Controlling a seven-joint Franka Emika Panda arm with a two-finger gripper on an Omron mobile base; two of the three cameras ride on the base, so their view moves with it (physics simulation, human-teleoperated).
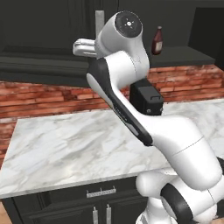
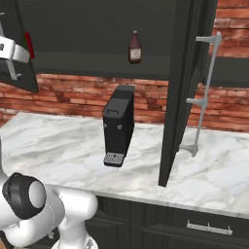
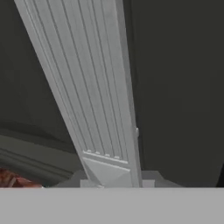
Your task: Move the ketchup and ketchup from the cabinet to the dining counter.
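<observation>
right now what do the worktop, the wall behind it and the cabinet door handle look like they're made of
Worktop: polished marble or a look-alike, white with grey veins and a soft sheen.
Wall: red brick with pale mortar lines, matte.
Cabinet door handle: brushed metal by its look, a pale silver bar on standoffs; painted plastic cannot be ruled out.

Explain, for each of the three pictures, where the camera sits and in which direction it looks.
Left base view: behind the arm's left, facing the marble worktop; the white arm rises lower right.
Right base view: behind its right, facing the open cabinet door and coffee machine; the arm shows lower left.
Hand view: on the hand, close against a silver bar handle.
Both base views share the dark ketchup bottle on the cabinet shelf.
</observation>
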